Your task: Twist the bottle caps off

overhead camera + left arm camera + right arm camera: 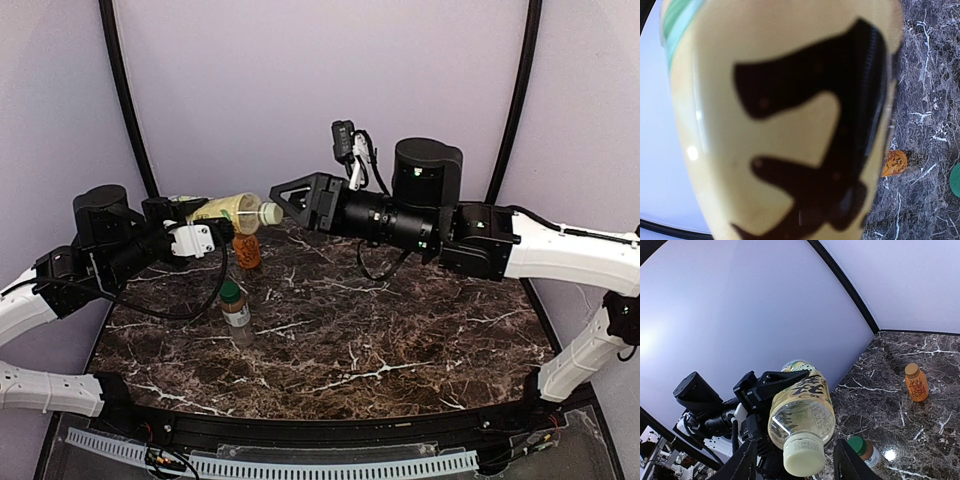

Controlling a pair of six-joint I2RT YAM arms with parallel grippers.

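Note:
My left gripper (208, 222) is shut on the tall yellow-green tea bottle (228, 210) and holds it on its side above the table. Its cream-white cap (270, 213) points right. My right gripper (280, 200) is open, with the cap (802, 456) just in front of its two fingers (742, 465), not clamped. The bottle (780, 100) fills the left wrist view. The short orange bottle (246, 250) with its gold-orange cap (912, 369) stands upright behind. The small clear bottle (237, 318) with its dark green cap (231, 292) stands upright nearer the front.
The dark marble table (400, 340) is bounded by a black curved frame (130, 110) and lilac walls. The two standing bottles are just below and beside the held one. A cable (200, 305) hangs from the left arm over the table.

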